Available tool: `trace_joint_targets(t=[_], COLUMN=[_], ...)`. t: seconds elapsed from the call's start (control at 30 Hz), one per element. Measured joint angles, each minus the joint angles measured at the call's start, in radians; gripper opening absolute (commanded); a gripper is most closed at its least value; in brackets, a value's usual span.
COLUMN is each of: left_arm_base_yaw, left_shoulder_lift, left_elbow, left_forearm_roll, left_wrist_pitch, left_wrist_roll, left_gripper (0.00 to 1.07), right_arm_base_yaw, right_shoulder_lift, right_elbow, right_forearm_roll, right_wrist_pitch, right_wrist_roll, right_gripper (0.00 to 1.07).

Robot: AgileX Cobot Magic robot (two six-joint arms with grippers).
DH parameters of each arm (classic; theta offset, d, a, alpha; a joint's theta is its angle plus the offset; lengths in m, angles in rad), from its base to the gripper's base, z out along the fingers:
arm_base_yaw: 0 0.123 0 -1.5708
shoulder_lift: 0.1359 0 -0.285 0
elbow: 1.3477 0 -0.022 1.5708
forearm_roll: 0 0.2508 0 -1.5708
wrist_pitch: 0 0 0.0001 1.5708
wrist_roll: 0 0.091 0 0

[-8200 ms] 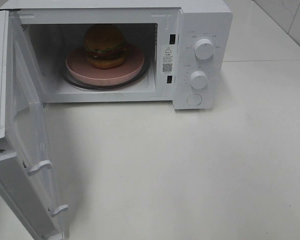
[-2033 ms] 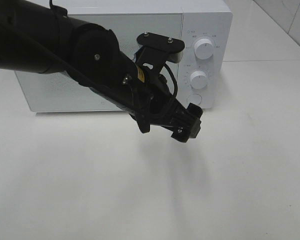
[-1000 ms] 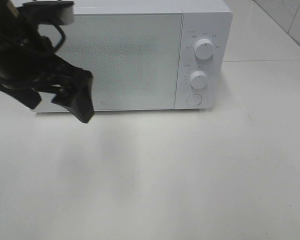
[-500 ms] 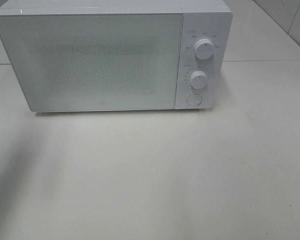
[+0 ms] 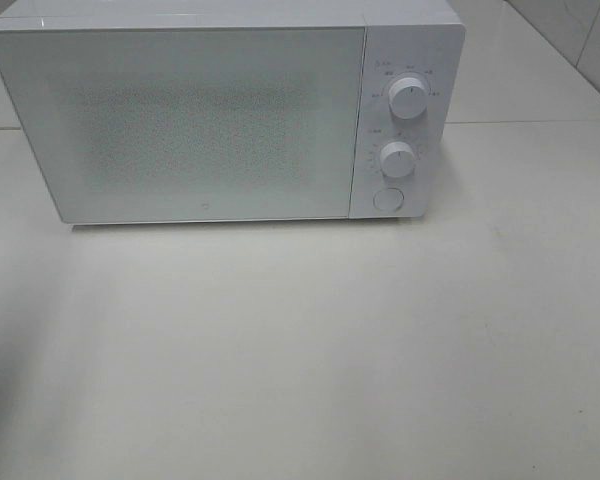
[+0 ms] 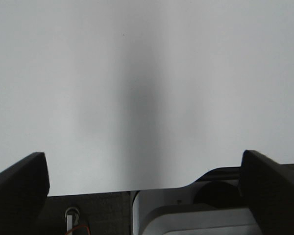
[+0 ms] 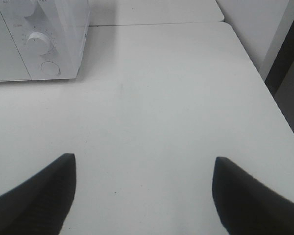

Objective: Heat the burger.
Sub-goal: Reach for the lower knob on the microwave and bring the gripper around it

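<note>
The burger is hidden behind the shut, frosted door (image 5: 190,130) of the white microwave (image 5: 410,40), which stands at the back of the table. Neither arm shows in the exterior high view. In the left wrist view my left gripper (image 6: 144,171) is open over bare white tabletop, with nothing between its dark fingers (image 6: 19,191). In the right wrist view my right gripper (image 7: 142,188) is open and empty, well in front of and to the right of the microwave (image 7: 63,39).
The microwave's control panel carries an upper knob (image 5: 408,97), a lower knob (image 5: 397,159) and a round button (image 5: 385,199). The white table (image 5: 330,350) spreads in front of it. Its right edge (image 7: 264,83) shows in the right wrist view.
Earlier my left arm stood at the left in front of the microwave; it has since drawn out of the overhead view. The door stays shut.
</note>
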Motion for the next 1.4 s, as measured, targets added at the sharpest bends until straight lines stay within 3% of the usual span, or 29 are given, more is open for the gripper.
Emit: trace_joint_targets(t=[0.53,1.0,1.4], left_arm_base_yaw=[0.0,0.0,0.0], left_shoulder_lift=[-0.447,-0.582,-0.846], left_elbow=[0.303,0.304,0.304], left_forearm_roll=[0.065,0.073,0.072], left_wrist_pitch=[-0.084,-0.085,-0.085], left_wrist_roll=[0.0,-0.003,-0.003], left_gripper=[1.05,1.04,1.04], right_arm_base_yaw=[0.0,0.0,0.0], right_shoulder_lift=[0.0,0.0,0.0], right_elbow=[0.0,0.0,0.0], right_forearm_roll=[0.0,0.001,0.002], right_wrist_pitch=[0.0,0.0,0.0], right_wrist_roll=[0.0,0.0,0.0], right_gripper=[0.76,0.76,0.76])
